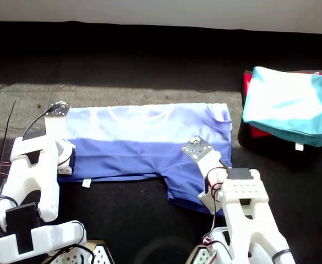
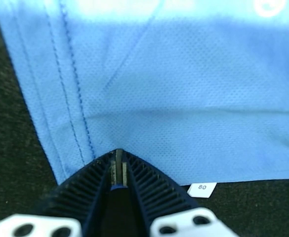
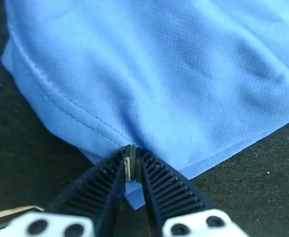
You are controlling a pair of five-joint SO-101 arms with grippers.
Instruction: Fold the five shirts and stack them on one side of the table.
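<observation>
A blue shirt [image 1: 149,140] lies spread across the middle of the dark table, partly folded, its far half in sunlight. My left gripper [image 2: 118,165] is shut on the shirt's hem [image 2: 80,148] at its left end, near a small white label [image 2: 202,188]. My right gripper [image 3: 130,163] is shut on the edge of the blue shirt [image 3: 149,84] at its near right corner. From above, the left arm [image 1: 39,165] stands at the shirt's left end and the right arm [image 1: 232,192] at its near right sleeve.
At the far right lies a stack of folded shirts, a teal one [image 1: 290,104] on top of a red one [image 1: 254,129]. A sunlit band crosses the far part of the table [image 1: 122,71]. Dark bare table [image 1: 127,209] runs along the near side between the arms.
</observation>
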